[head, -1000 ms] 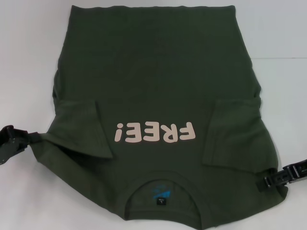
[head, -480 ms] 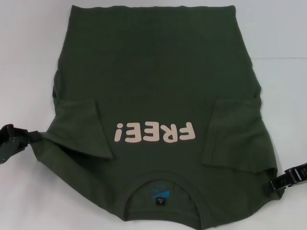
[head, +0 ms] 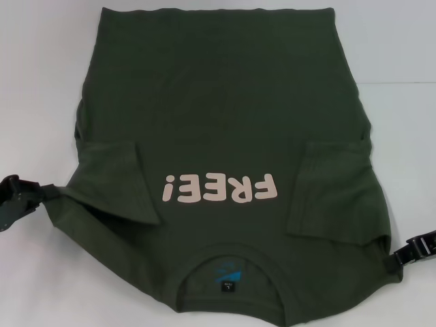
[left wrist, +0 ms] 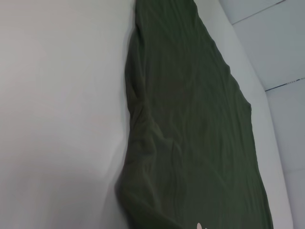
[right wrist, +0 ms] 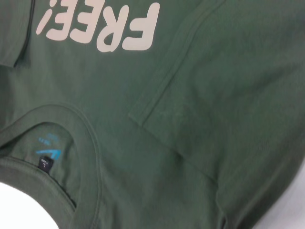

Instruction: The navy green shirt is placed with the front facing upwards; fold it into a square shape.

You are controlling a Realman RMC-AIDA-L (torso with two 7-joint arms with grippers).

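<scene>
**A:** Where does your navy green shirt [head: 218, 136] lie right now?

**B:** You have it spread front-up on the white table [head: 41, 82], collar [head: 231, 262] toward the robot and hem at the far edge. The pink "FREE!" lettering [head: 220, 189] reads upside down in the head view. Both short sleeves are folded inward onto the chest: the left sleeve [head: 116, 180] lies just beside the exclamation mark, the right sleeve [head: 330, 194] just beside the F. Inside the collar you can see the small black tag [right wrist: 44, 163] under a blue print.

**A:** And your left gripper [head: 34, 195]?

**B:** It sits at the shirt's left shoulder corner, low on the table. The cloth there is drawn out into a point that meets it. You cannot tell from these views whether the fingers are parted or pinched on the fabric; the left wrist view shows only the shirt's side edge and the table.

**A:** The right gripper [head: 402, 255]?

**B:** It is at the right shoulder corner, its tip touching the shirt's edge. Again you cannot tell how wide it stands or whether it has hold of cloth; its wrist view shows only the collar, lettering and folded right sleeve.
</scene>
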